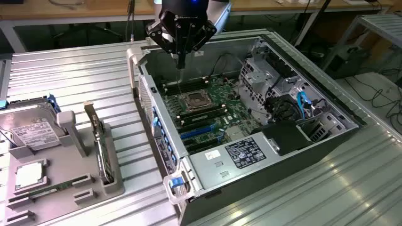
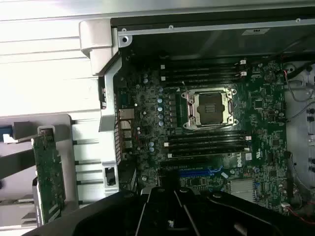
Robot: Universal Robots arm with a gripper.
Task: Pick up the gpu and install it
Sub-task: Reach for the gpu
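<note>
Down in the near corner on the exterior view's left, the grey plastic parts rack (image 1: pixel 116 186) has the gpu (image 1: pixel 100 146) parked in it. It's a thin flat card standing on its long edge in a slot, near the boxy silver hard drive with the white label (image 1: pixel 30 132), and nothing is touching it.

Past that sits the open grey metal computer case (image 1: pixel 264 183) with the green motherboard (image 1: pixel 210 110) exposed and the blue expansion slots (image 1: pixel 197 132) looking free.

Over the far end of the case hangs the black two-finger gripper (image 1: pixel 180 60), fingers pressed together and pinching nothing, well apart from the card. So I'd say the pick hasn't really started.

To do it well imo: spread the fingers before coming down and line them up across the card's thin side on its top edge. Then pull straight up along the rack slot so it doesn't bind or tilt.
</note>
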